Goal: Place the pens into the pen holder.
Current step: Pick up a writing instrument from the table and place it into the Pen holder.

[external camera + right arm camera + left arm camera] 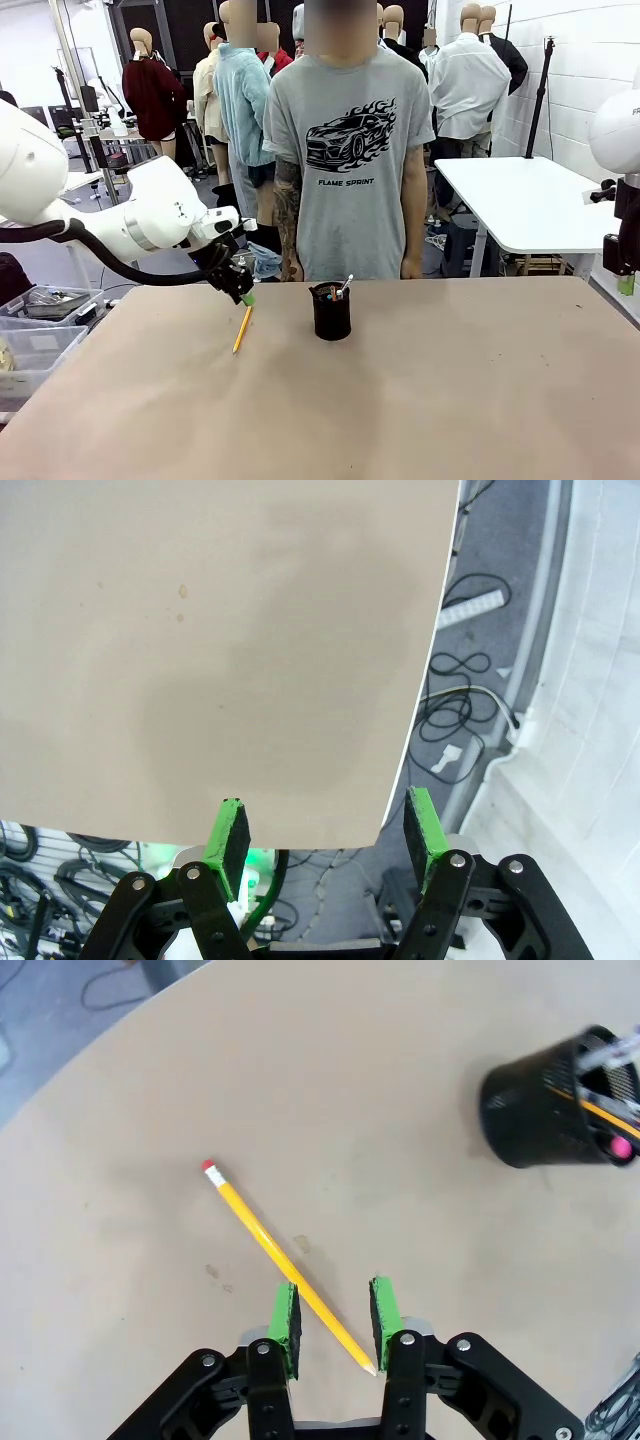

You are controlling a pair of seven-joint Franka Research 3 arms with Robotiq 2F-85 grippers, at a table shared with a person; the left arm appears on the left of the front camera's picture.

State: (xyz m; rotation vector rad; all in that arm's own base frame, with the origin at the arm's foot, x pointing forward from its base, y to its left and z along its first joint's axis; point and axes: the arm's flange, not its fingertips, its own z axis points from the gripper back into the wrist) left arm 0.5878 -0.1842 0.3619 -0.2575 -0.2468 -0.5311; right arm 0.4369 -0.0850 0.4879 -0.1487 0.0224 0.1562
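A yellow pencil [242,329] with a red eraser end [209,1167] lies flat on the tan table. My left gripper [246,297] hovers low over the pencil. In the left wrist view that gripper [333,1320] is open, and the pencil [265,1238] runs slantwise between the green pads without being clamped. The black mesh pen holder [330,313] stands upright at mid-table with a white-silver pen and other pens in it; it also appears in the left wrist view [545,1110]. My right gripper [325,825] is open and empty above the table's right edge [626,283].
A person in a grey T-shirt [345,150] stands at the far side of the table, arms down. Cables lie on the floor [460,700] beyond the table's right edge. A white table [520,195] stands behind on the right, and plastic bins [35,330] sit at the left.
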